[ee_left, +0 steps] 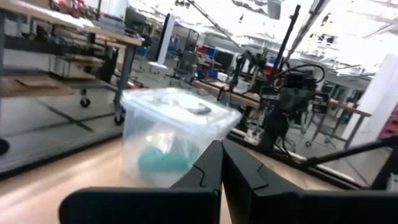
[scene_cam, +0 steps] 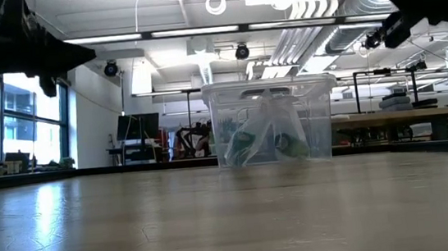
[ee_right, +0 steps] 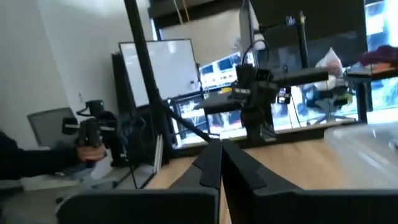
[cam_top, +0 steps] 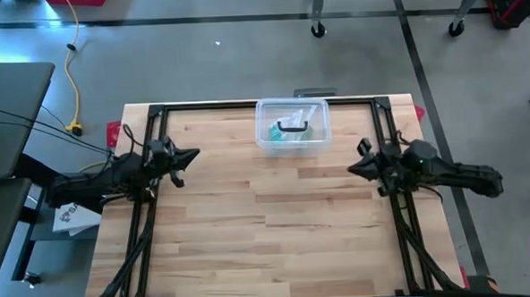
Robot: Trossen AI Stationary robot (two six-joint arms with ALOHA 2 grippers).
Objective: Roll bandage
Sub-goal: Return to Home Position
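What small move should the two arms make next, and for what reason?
Probably draw both arms back to their rest pose, touching nothing. The transparent bin has its lid on, with the green bandages inside. The left gripper and the right gripper are shut, empty, and well apart from the bin on either side.

Left arm: folded at the left side. The left pincer (cam_top: 192, 156) points inward, fingers (ee_left: 208, 168) pressed together, empty.
Right arm: mirrored at the right side. The right pincer (cam_top: 354, 168) is likewise closed, fingers (ee_right: 208, 165) touching, empty.
Both apparently raised aloft.
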